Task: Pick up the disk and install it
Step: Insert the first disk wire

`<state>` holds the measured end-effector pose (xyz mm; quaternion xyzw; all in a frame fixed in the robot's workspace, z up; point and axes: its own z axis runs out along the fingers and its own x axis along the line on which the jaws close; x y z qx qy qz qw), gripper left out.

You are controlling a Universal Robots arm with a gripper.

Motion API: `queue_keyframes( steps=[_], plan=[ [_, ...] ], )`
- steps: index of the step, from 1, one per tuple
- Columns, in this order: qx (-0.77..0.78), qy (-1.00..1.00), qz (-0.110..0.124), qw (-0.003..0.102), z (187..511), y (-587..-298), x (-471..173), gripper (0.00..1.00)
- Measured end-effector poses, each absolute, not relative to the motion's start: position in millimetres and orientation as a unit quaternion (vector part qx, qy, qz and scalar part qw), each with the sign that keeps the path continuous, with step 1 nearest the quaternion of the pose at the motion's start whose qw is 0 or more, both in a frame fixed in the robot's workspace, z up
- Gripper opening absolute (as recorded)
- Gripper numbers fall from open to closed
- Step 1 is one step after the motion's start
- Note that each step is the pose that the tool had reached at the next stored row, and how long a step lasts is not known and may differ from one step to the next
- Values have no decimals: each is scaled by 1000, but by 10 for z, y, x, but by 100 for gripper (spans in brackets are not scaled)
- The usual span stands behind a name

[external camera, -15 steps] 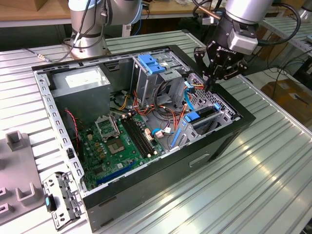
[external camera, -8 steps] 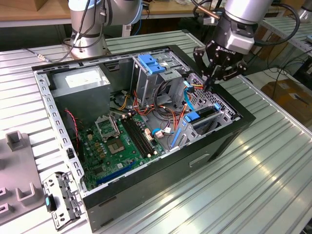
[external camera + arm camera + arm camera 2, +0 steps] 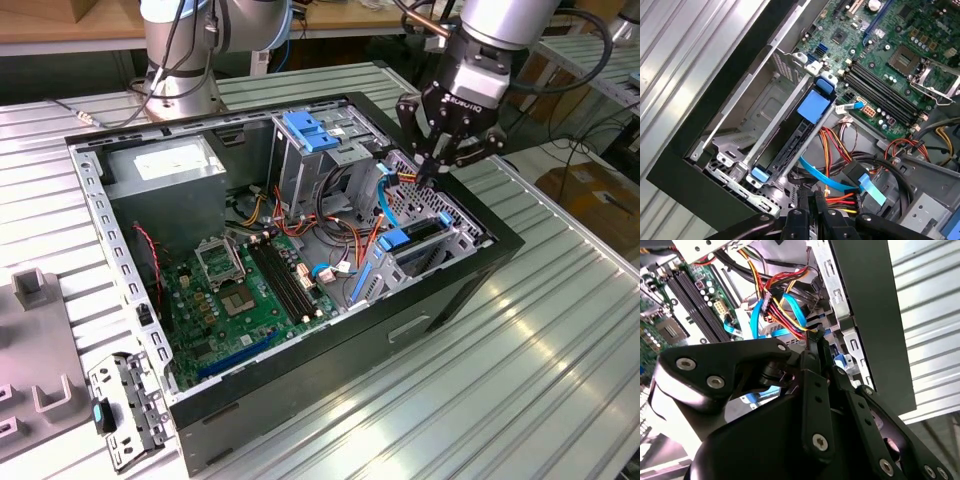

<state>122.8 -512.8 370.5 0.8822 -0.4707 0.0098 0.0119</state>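
Gripper [image 3: 437,165] fingers look pinched together on a power cable, tip among the power cables [image 3: 395,180] over the drive cage. I see the disk [image 3: 802,132] already seated in its bay; snagging those wires could tug a connector loose.

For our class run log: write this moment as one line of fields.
gripper: shut on a power cable, over cables | disk: seated in drive cage | case: open

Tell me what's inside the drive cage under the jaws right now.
A drive with blue carrier rails sits in the cage, a blue tab on top. Coloured cables cross beside it. Its connector end is hidden.
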Motion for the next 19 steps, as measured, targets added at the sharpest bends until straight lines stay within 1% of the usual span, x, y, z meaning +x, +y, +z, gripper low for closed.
queue_keyframes(
  steps=[19],
  plan=[
    [795,-606,8,13,3699,-5128,1228,16]
  ],
)
